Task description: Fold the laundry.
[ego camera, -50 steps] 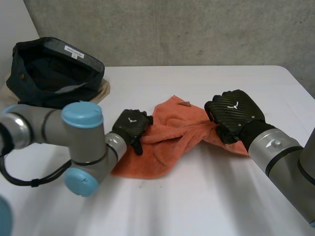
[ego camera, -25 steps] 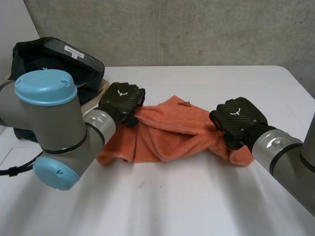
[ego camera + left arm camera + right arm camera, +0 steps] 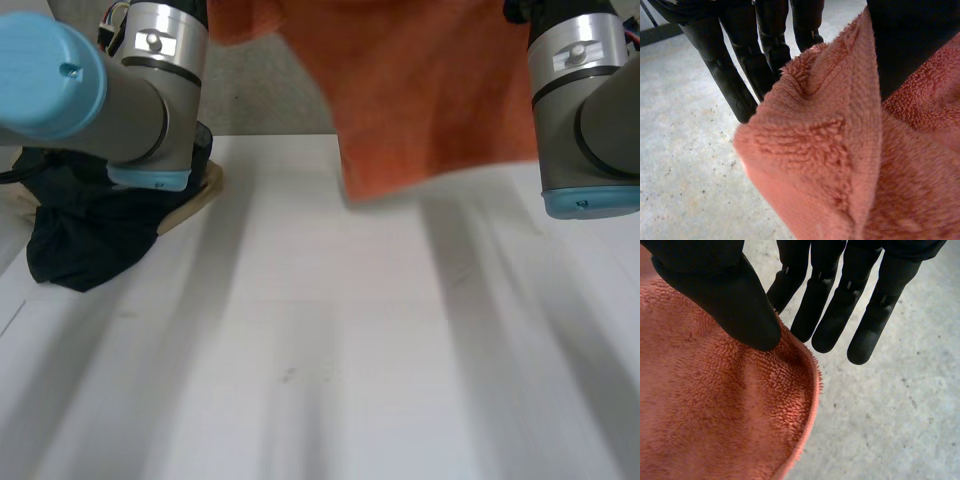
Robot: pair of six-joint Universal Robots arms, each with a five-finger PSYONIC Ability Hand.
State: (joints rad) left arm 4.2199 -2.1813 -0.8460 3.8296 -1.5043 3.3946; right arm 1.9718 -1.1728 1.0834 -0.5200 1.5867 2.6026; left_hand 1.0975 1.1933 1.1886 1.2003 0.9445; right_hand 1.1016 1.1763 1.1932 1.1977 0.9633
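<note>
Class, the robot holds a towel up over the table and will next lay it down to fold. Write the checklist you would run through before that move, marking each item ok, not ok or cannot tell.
1. Grip of the right robot hand on the towel: ok, thumb and fingers pinch an edge.
2. Grip of the left robot hand: ok, towel caught between thumb and fingers.
3. Towel lifted off the table: ok, its lower edge hangs above it.
4. Lower edge level: not ok, it slants.
5. Landing spot free: ok, the dark garment lies off to the left arm's side.
</note>
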